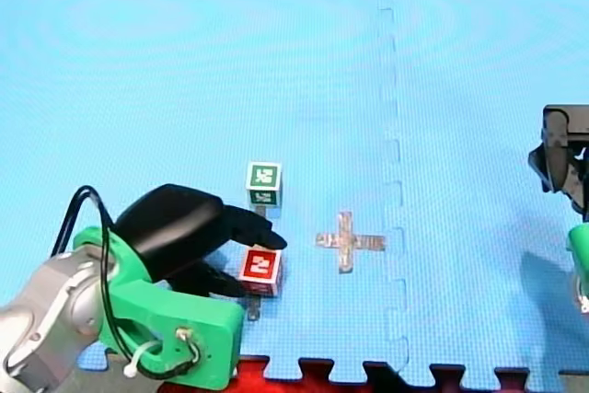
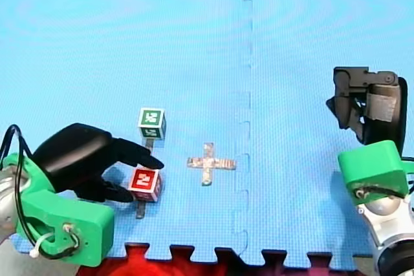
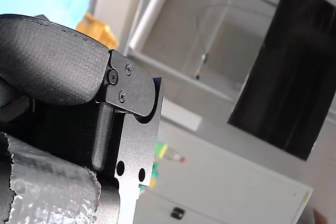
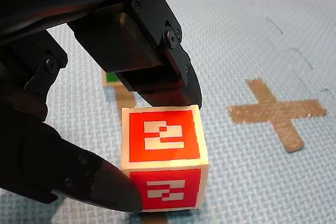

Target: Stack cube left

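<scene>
Left hand pinched the red cube on the blue mat, and its fingers hid the cube's palm-side face. Green cube stood just beyond the fingertips, untouched. Tape cross lay past the red cube. Right hand hung well apart; whether it was spread or pressed together could not be told.

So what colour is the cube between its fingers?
Red cube, white markings; clearest in second wrist view.

Blk left hand, right hand w/ grey tape; green wrist mounts, silver forearms, blk cable.
</scene>
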Action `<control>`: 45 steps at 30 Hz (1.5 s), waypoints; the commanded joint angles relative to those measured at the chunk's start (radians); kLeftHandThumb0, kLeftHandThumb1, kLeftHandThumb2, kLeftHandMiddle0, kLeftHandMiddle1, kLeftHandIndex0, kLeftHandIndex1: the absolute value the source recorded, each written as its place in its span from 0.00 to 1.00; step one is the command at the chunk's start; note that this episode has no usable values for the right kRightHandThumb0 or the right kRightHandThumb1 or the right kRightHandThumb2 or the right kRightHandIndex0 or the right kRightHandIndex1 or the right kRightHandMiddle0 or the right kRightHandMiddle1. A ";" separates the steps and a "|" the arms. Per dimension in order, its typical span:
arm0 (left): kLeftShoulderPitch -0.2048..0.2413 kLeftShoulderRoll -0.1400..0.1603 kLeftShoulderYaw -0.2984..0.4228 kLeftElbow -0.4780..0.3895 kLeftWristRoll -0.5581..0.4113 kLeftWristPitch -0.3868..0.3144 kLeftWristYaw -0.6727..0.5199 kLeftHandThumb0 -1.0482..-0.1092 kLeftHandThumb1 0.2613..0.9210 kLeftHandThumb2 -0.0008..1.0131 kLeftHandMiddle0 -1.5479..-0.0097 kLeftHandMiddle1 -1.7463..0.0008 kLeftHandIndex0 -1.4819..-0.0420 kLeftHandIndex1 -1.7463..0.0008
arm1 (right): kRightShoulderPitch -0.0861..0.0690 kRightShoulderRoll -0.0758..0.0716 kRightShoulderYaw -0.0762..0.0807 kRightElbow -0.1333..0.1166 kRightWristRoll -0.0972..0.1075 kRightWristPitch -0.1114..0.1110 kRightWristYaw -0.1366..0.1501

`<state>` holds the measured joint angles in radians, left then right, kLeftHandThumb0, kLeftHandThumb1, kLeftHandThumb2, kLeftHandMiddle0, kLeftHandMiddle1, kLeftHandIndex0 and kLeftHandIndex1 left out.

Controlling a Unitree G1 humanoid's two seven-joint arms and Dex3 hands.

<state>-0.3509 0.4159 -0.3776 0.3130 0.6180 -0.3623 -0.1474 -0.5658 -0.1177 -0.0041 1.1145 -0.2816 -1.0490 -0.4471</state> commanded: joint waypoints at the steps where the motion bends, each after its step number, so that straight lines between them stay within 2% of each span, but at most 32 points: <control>1: -0.030 0.000 0.017 -0.066 -0.020 0.037 -0.047 0.60 0.92 0.01 0.42 0.00 0.22 0.95 | -0.004 0.000 0.001 0.009 -0.001 -0.004 -0.003; 4: -0.031 0.001 0.028 -0.137 -0.032 0.083 -0.092 0.61 0.92 0.00 0.44 0.01 0.21 0.96 | -0.005 0.002 0.002 0.014 0.000 -0.004 -0.003; 9: -0.035 -0.001 0.023 -0.165 0.010 0.103 -0.068 0.62 0.91 0.00 0.43 0.03 0.19 0.96 | -0.005 0.003 0.003 0.018 0.000 -0.008 -0.003; 14: -0.041 -0.005 0.021 -0.207 0.019 0.138 -0.101 0.63 0.90 0.00 0.42 0.02 0.18 0.97 | -0.005 0.003 0.003 0.024 0.000 -0.009 -0.005; 19: -0.054 -0.021 0.009 -0.236 0.030 0.183 -0.133 0.65 0.89 0.00 0.42 0.00 0.17 0.97 | -0.008 0.004 0.005 0.031 -0.002 -0.007 -0.007; 24: -0.084 -0.047 -0.017 -0.221 0.054 0.207 -0.136 0.67 0.88 0.00 0.41 0.00 0.16 0.97 | -0.012 0.009 0.010 0.035 -0.007 -0.001 -0.016; 30: -0.168 -0.091 -0.073 -0.078 0.073 0.202 -0.141 0.69 0.88 0.00 0.41 0.00 0.16 0.97 | -0.016 0.016 0.014 0.040 -0.013 0.004 -0.029; 37: -0.233 -0.139 -0.112 0.112 0.077 0.143 -0.086 0.70 0.88 0.00 0.41 0.00 0.13 0.96 | -0.014 0.017 0.013 0.033 -0.018 0.007 -0.048; 45: -0.285 -0.168 -0.119 0.227 0.070 0.088 -0.020 0.69 0.87 0.00 0.43 0.00 0.13 0.96 | -0.011 0.017 0.017 0.028 -0.025 0.010 -0.065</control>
<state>-0.6249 0.2488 -0.4971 0.5237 0.6931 -0.2672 -0.1766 -0.5773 -0.0961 0.0136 1.1450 -0.3071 -1.0425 -0.5070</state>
